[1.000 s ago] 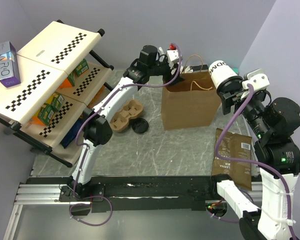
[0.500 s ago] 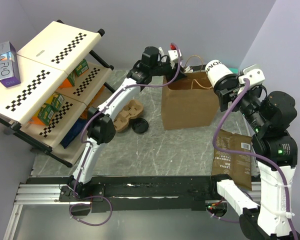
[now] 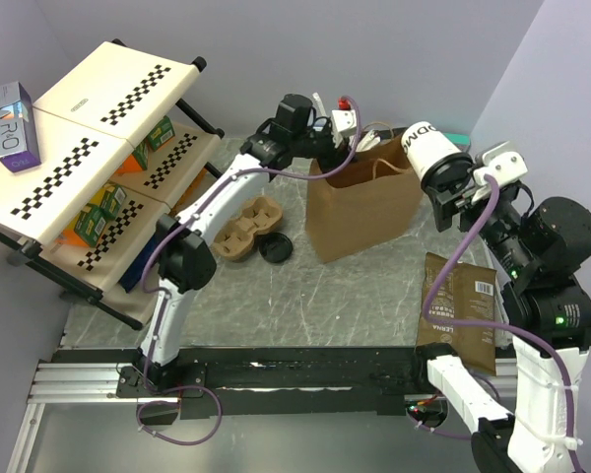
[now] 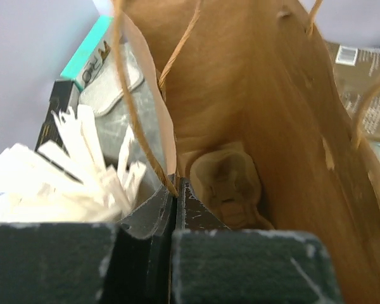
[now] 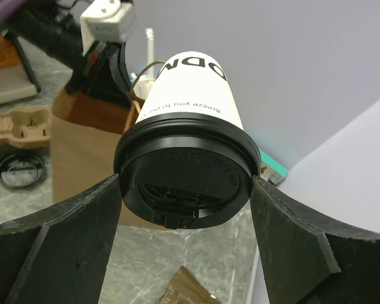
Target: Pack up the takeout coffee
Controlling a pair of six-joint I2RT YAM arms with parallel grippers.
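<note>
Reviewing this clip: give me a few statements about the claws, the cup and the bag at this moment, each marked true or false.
1. The right claw holds a white cup with its black lid on. True.
2. The cup is held upright. False: it is tipped onto its side, lid facing the wrist.
3. The left claw is shut on the rim of the brown paper bag. True.
4. The bag is empty. False: a pulp cup carrier lies at its bottom.
5. A loose black lid sits on the shelf. False: it lies on the table beside a second cup carrier.
</note>
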